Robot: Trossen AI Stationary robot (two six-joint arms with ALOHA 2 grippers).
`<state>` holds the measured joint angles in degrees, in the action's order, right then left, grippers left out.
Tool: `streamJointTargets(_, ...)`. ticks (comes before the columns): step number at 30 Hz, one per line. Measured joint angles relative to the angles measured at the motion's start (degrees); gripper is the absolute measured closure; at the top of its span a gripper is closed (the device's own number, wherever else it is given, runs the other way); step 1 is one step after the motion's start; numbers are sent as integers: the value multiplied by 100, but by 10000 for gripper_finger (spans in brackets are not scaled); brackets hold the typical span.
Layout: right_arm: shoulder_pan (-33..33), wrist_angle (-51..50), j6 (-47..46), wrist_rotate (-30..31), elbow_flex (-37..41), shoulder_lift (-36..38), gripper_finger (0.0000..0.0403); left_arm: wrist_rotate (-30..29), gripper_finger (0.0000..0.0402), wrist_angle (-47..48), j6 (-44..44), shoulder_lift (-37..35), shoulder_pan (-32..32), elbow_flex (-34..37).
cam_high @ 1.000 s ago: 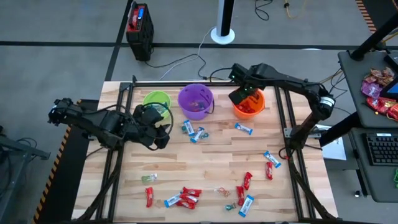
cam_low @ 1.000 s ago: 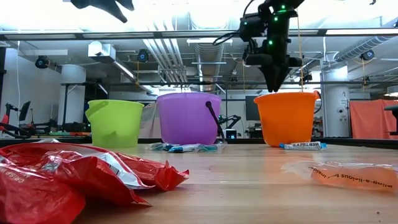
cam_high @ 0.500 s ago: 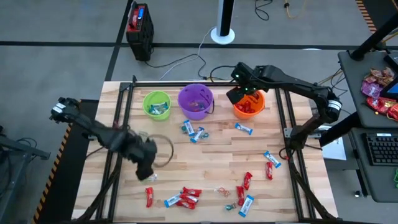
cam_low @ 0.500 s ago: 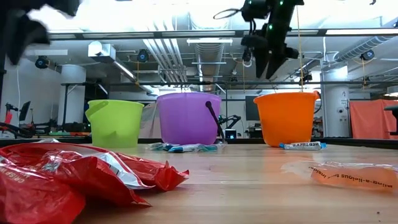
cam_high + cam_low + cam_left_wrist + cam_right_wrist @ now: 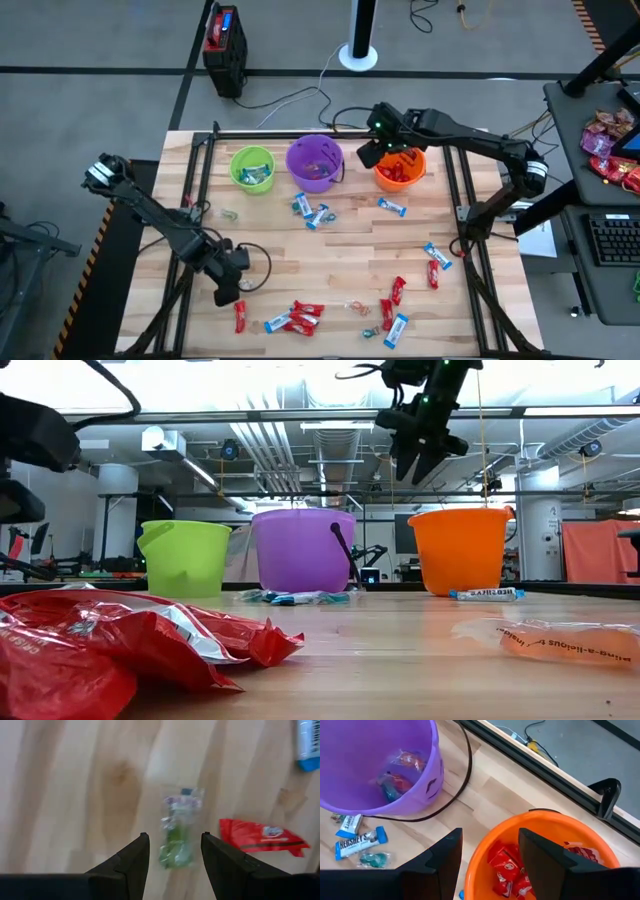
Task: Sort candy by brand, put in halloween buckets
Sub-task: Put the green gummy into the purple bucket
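1. High view: left gripper (image 5: pixel 228 290) low over table (image 5: pixel 340 250); right gripper (image 5: pixel 372 152) above orange bucket (image 5: pixel 400 167).
2. Left wrist: parted, empty fingers (image 5: pixel 132 862) frame a greenish candy (image 5: pixel 176 842).
3. Right wrist: spread, empty fingers (image 5: pixel 445 857); red candies (image 5: pixel 506 870) inside the orange bucket.

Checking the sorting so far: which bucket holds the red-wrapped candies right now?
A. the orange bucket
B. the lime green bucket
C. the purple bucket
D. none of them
A: the right wrist view shows red wrappers lying inside the orange bucket, under the open right pincer, while the purple bucket holds only clear-wrapped pieces.
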<state>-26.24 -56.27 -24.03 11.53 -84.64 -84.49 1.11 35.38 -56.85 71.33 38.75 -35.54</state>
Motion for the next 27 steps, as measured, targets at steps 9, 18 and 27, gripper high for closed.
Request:
streamJointTargets(9,12,4,0,0,0,-4,216,37,240,-568,-92,201,161,279)
streamJointTargets(18,13,6,4,0,0,-4,216,-18,250,-731,-84,1164,159,123)
streamJointTargets(27,13,4,22,0,0,-4,216,-369,387,-341,87,1324,159,-266)
